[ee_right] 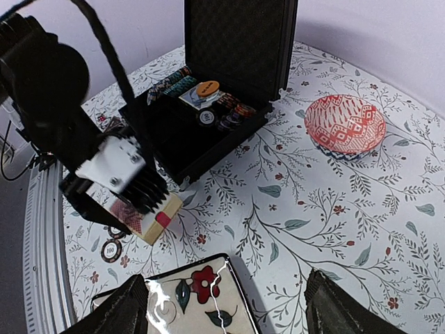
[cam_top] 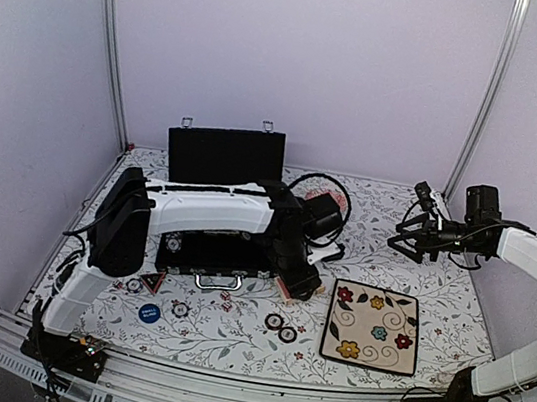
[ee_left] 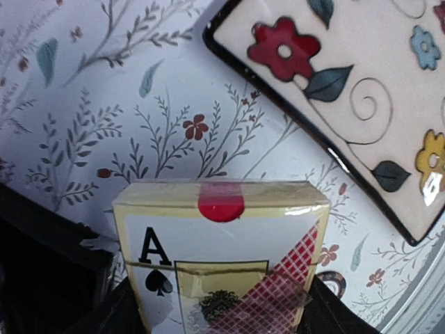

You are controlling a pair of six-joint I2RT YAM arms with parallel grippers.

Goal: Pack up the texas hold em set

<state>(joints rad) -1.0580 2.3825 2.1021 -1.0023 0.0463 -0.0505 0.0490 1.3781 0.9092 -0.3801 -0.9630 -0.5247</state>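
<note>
- While the left fingers (ee_right: 149, 188) stand on either side of it, the card deck (ee_left: 219, 257) sits low over the flowered bench (ee_left: 104, 83). It is just beside the near corner of the open black case (ee_right: 208, 154), with the cream flowered plate (ee_left: 361, 90) close on its other side.
- Those fingers already press the deck.
- We judge the deck light and stiff. Its glossy clear wrap looks slippery, so a firm squeeze across the two long sides should suit it.
- On its face we read a large "A" over a black spade. There is a red seal at the top edge and red cross-hatching at one corner.
- Loose chips (cam_top: 274, 321) and a round blue button (cam_top: 149, 312) lie near the case. Their lettering is too small to read.
- The right fingers (ee_right: 128, 309) hang wide apart and hold nothing, well away, near a pink patterned bowl (ee_right: 345, 125).
</note>
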